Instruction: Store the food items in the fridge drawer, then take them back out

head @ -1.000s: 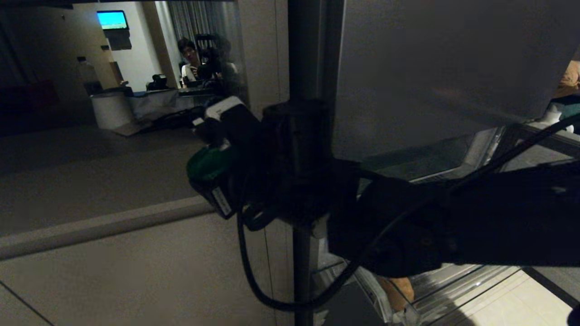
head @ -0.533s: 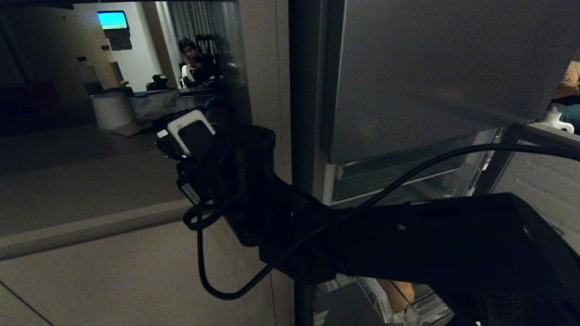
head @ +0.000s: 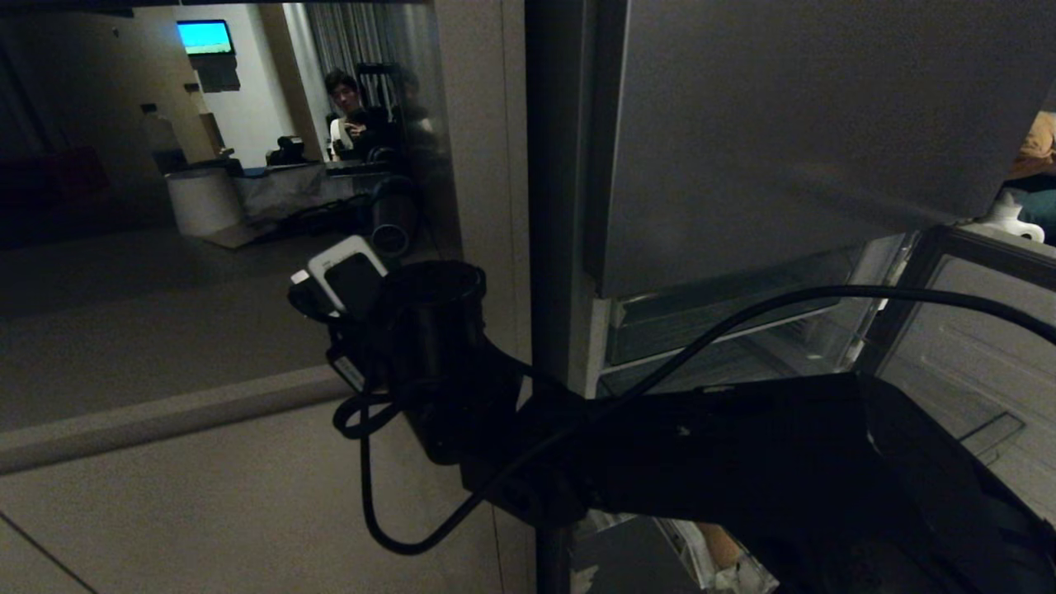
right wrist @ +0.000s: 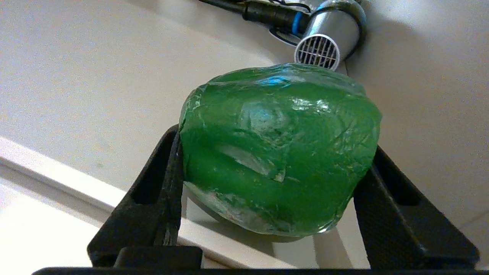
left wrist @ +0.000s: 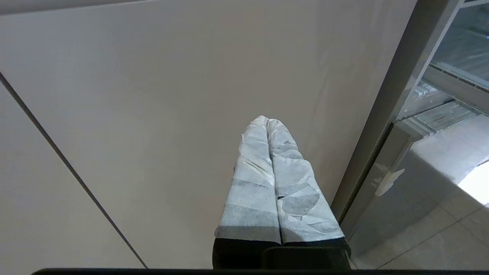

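My right wrist view showed what the head view could not: my right gripper [right wrist: 275,214] was clamped on a glossy green rounded lump [right wrist: 280,152] wrapped in clear film, wedged between the two black fingers [right wrist: 153,198], with a chrome vented nozzle [right wrist: 319,49] just beyond it against a pale wall. From the head view that green lump was hidden; only my dark right arm [head: 742,470] crossed the frame, its wrist raised before the counter edge left of the fridge. The head view did show the fridge drawer [head: 742,330], clear-fronted in a pale frame, standing pulled out behind the arm, and low under the arm a sliver of a tan-brown potato-like lump [head: 724,546] inside a clear bin. My left gripper [left wrist: 267,122], pads pressed together and wrapped in pale tape, hung near a beige panel [left wrist: 153,114].
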{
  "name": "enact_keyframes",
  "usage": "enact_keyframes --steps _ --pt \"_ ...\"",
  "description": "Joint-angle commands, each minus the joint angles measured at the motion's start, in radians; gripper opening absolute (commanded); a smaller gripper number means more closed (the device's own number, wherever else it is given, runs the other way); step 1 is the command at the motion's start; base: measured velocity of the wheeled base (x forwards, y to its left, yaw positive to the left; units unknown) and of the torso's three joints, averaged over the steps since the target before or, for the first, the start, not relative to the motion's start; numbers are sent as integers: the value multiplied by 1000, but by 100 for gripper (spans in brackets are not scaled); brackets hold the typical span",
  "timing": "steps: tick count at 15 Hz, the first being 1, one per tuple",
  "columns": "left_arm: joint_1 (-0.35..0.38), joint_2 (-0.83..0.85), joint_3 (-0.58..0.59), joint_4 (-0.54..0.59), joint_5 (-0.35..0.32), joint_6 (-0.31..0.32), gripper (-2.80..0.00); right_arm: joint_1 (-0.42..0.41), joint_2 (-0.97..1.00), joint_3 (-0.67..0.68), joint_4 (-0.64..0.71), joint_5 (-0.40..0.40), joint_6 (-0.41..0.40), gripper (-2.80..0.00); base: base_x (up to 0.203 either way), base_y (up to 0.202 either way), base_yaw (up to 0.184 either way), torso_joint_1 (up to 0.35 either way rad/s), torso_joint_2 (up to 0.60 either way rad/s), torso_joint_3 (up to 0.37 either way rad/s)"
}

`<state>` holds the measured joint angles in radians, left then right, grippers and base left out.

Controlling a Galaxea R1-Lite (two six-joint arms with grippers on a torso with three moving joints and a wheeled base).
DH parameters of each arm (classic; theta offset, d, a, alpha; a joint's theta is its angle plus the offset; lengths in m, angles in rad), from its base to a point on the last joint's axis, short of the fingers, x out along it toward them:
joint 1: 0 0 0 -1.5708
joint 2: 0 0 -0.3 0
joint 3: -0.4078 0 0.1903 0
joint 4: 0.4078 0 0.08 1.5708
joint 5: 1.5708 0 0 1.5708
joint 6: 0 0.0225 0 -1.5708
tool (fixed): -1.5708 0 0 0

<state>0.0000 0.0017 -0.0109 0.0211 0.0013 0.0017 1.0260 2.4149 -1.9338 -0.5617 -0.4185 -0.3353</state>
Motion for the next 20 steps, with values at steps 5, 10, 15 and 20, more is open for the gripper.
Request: enact_keyframes --steps 5,10,15,20 --pt "0 0 0 0 0 0 -280 -6 -5 -1 -3 0 -5 -280 0 0 0 0 0 0" --pt "0 1 0 0 0 0 -280 -6 -3 0 -4 -3 -17 0 0 0 0 0 0 0" --pt "0 0 0 0 0 0 -280 -6 -2 1 -4 -2 -17 0 0 0 0 0 0 0" --pt "0 0 0 0 0 0 -280 -6 0 1 -4 -2 -17 0 0 0 0 0 0 0"
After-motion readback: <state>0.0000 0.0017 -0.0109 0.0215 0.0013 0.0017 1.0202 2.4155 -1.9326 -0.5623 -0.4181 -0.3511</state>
